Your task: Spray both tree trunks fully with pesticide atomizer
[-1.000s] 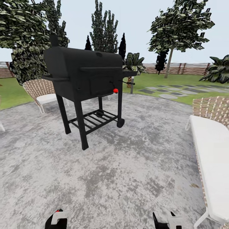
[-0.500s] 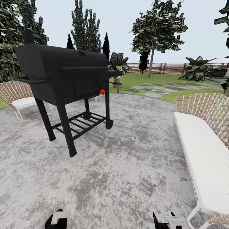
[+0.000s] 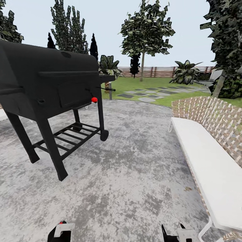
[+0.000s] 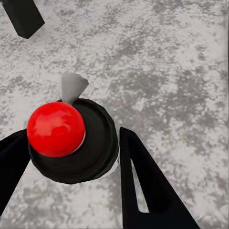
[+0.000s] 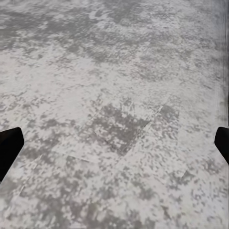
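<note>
A: Where's the atomizer (image 4: 93, 148)?
B: In the left gripper (image 4: 71, 138). The left wrist view looks down on its dark round body and red top, with one black finger (image 4: 143, 181) on each side. One finger touches the body and the other lies against its edge, so the fingers are closed on it. A small grey cone sticks out beside the red top.
A: And in the head view?
B: The left gripper (image 3: 59, 232) sits at the bottom edge, with a speck of red by it.
A: The right gripper (image 3: 176, 233)?
B: It's low in the head view too. In the right wrist view, the right gripper's (image 5: 114, 143) fingertips sit at the two side edges, spread wide, with only mottled grey paving (image 5: 114, 95) between them.
A: What's ahead?
B: A black grill (image 3: 50, 80) stands on the paving at the left. A white bench (image 3: 208, 161) with a woven back is at the right.
A: And the trees?
B: One tree (image 3: 146, 30) stands well off on the lawn (image 3: 148, 82), its thin pale trunk (image 3: 142, 70) in front of the fence (image 3: 161, 71). Stepping stones (image 3: 148, 95) lie between the paving and the tree. A second pale trunk (image 3: 219, 85) leans at the far right, behind the bench.
</note>
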{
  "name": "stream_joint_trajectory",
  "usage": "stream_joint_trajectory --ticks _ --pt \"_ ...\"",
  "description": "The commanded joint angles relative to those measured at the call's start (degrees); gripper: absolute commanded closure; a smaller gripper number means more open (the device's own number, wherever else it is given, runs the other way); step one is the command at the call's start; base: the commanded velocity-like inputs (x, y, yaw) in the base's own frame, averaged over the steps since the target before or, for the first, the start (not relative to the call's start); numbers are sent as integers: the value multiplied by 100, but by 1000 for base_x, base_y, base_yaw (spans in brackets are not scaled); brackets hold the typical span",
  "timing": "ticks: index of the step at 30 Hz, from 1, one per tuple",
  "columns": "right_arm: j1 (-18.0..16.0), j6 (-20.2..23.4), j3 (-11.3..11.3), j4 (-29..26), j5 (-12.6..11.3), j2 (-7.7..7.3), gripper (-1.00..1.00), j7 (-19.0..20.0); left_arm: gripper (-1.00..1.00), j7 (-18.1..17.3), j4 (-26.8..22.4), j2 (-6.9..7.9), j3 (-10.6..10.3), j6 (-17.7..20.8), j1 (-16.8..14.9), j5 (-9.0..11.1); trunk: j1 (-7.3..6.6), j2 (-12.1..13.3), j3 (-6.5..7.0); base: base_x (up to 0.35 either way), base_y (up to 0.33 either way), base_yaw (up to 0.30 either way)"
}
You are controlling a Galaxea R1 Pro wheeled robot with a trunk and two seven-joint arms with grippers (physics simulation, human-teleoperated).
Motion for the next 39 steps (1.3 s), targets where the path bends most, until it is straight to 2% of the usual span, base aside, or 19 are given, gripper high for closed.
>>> stream_joint_trajectory --ticks 1,12,24,39 --pt "-2 0 0 0 1 0 -100 0 100 0 0 0 0 -1 0 0 0 0 0 291 194 -294" --pt "0 1 0 1 -1 0 -100 0 100 0 0 0 0 -3 0 -1 0 0 0 313 130 -294" --pt "-1 0 0 0 -1 -1 -100 0 100 0 -3 9 0 -3 0 -1 0 0 0 336 7 -285" --pt "0 7 0 9 14 -9 -100 26 100 0 -5 9 0 -3 0 7 0 0 0 338 0 -13"
